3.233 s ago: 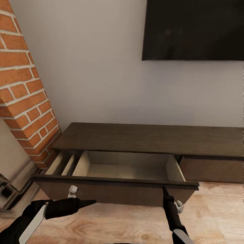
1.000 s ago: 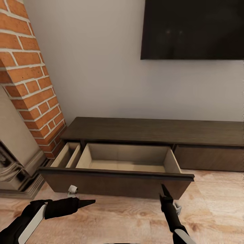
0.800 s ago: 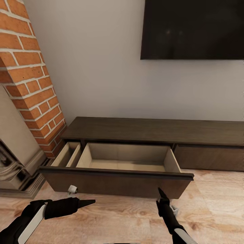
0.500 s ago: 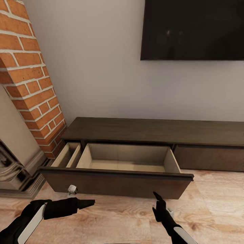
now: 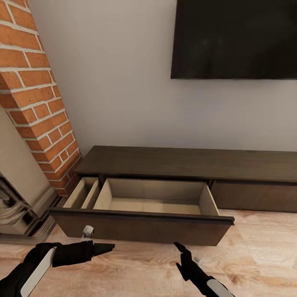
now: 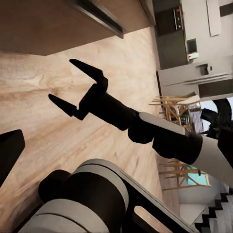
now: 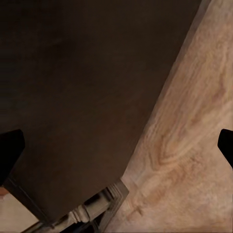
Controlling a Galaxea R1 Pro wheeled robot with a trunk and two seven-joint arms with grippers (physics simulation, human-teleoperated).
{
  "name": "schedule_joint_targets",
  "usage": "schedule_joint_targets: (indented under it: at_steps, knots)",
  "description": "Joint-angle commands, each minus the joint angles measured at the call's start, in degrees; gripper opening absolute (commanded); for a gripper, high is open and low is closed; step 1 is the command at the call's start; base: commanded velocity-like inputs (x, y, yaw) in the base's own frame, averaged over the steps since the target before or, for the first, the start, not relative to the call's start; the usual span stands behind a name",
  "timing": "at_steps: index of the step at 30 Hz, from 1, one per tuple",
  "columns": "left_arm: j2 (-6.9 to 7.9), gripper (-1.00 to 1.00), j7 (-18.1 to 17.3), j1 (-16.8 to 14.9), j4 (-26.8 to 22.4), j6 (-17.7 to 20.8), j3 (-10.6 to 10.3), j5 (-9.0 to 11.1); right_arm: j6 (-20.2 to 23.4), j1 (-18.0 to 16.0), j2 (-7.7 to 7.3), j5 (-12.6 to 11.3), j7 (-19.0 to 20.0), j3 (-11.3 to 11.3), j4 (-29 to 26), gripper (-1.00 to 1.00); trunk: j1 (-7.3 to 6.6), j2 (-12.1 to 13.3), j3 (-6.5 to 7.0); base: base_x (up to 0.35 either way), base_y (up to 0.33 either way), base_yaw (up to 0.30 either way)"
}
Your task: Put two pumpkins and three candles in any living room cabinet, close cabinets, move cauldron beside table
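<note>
The cabinet (image 5: 185, 163) is a long low dark-brown unit against the wall. Its left drawer (image 5: 140, 229) is pulled far out, and the pale wood inside holds nothing. My right gripper (image 5: 179, 247) hangs open over the floor just in front of the drawer's face, touching nothing. The left wrist view shows the right gripper (image 6: 62, 80) with its fingers spread. The drawer's dark face (image 7: 87, 87) fills much of the right wrist view. My left gripper (image 5: 108, 247) is open and empty, near the drawer's left end. The pumpkins, candles and cauldron are out of view.
A brick chimney (image 5: 37, 103) and a grey-beige fireplace surround (image 5: 16, 198) stand left of the cabinet. A black TV (image 5: 235, 39) hangs on the wall above. Wooden floor (image 5: 255, 255) stretches in front. A far kitchen and chairs (image 6: 174, 107) appear in the left wrist view.
My right gripper has drawn back from the drawer's front edge, toward me and to the left. The left arm has stayed put. The camera has shifted slightly.
</note>
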Motion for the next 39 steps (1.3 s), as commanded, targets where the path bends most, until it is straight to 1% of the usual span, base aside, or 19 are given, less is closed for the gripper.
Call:
schedule_joint_targets:
  at_steps: [1,2,3,4,5,6,8,9,10,12,14,15,16,17,19,21,24,34,39]
  knots:
    - [0.09,1.00,0.71,-0.04,0.03,0.37,0.26,0.02,0.15,-0.01,-0.07,0.06,0.08,1.40,0.05,1.00,-0.24,0.40,0.14,0.000,0.000,0.000]
    - [0.71,1.00,2.89,-0.05,1.75,0.39,1.34,-0.60,0.21,0.02,-0.10,1.92,-0.54,4.44,0.07,1.00,-0.46,0.80,0.32,0.000,0.000,0.000]
    - [1.22,1.00,4.37,-0.05,3.29,0.36,2.02,-0.94,0.19,0.03,-0.11,3.09,-1.01,6.19,0.10,1.00,-0.68,1.20,0.50,0.000,0.000,0.000]
    - [2.03,1.00,6.98,-0.06,5.85,0.29,3.22,-1.46,0.04,0.08,-0.12,4.87,-1.69,8.71,0.12,1.00,-0.90,1.60,0.68,0.000,0.000,0.000]
    - [2.63,1.00,9.38,-0.09,7.55,0.25,4.35,-1.85,-0.07,0.12,-0.13,6.10,-2.11,10.33,0.17,1.00,-1.11,2.00,0.86,0.000,0.000,0.000]
    - [2.84,1.00,10.58,-0.08,8.18,0.23,4.92,-1.97,-0.11,0.13,-0.13,6.62,-2.25,10.90,0.21,1.00,-1.33,2.40,1.04,0.000,0.000,0.000]
    - [3.20,1.00,15.54,-0.09,9.75,0.14,6.97,-2.29,-0.31,0.15,-0.02,8.60,-2.56,12.35,1.32,1.00,-1.77,3.20,1.39,0.000,0.000,0.000]
    - [3.20,1.00,16.77,-0.08,9.99,0.07,7.35,-2.33,-0.42,0.16,0.01,9.09,-2.60,12.55,1.90,1.00,-1.99,3.61,1.57,0.000,0.000,0.000]
    - [3.12,1.00,19.14,-0.08,10.41,-0.12,7.85,-2.38,-0.80,0.16,0.08,10.13,-2.59,12.90,3.38,1.00,-2.21,4.01,1.75,0.000,0.000,0.000]
    - [2.92,1.00,24.16,-0.07,11.67,-2.02,8.30,-2.56,-3.28,0.17,0.17,12.67,-2.24,13.36,6.79,1.00,-2.65,4.81,2.11,0.000,0.000,0.000]
    - [2.83,1.00,26.83,-0.06,12.39,-3.77,8.40,-2.38,-5.79,0.17,0.19,14.71,-2.02,13.51,8.06,1.00,-3.09,5.61,2.47,0.000,0.000,0.000]
    - [2.79,1.00,27.34,-0.06,12.77,-4.09,8.41,-2.34,-6.20,0.17,0.19,15.20,-1.99,13.52,8.18,1.00,-3.31,6.01,2.65,0.000,0.000,0.000]
    - [2.57,1.00,28.68,-0.06,15.56,-5.56,8.42,-2.49,-7.27,0.17,0.20,17.03,-1.90,13.61,8.36,1.00,-3.53,6.41,2.83,0.000,0.000,0.000]
    - [2.50,1.00,29.02,-0.06,17.29,-6.57,8.37,-2.58,-7.62,0.17,0.20,18.07,-1.86,13.65,8.40,1.00,-3.75,6.81,3.01,0.000,0.000,0.000]
    - [2.38,1.00,29.61,-0.06,20.80,-10.39,8.32,-2.71,-8.19,0.17,0.27,21.40,-1.87,13.73,8.45,1.00,-4.19,7.62,3.37,0.000,0.000,0.000]
    - [2.33,1.00,29.71,-0.06,21.30,-11.33,8.29,-2.72,-8.27,0.17,0.28,22.31,-1.86,13.77,8.45,1.00,-4.63,8.42,3.73,0.000,0.000,0.000]
    - [2.27,1.00,29.79,-0.06,21.72,-12.10,8.19,-2.80,-8.60,0.17,0.34,24.65,-1.77,13.79,8.34,1.00,-5.29,9.62,4.27,0.000,0.000,0.000]
    - [1.85,1.00,29.72,-0.06,21.83,-12.31,8.17,-2.83,-9.66,0.17,0.27,27.68,-1.93,13.81,8.07,1.00,-7.48,13.63,6.06,0.000,0.000,0.000]
    - [1.85,1.00,29.72,-0.06,21.83,-12.31,8.17,-2.83,-9.78,0.17,0.32,28.23,-1.78,13.81,8.04,1.00,-8.58,15.64,6.96,0.000,0.000,0.000]
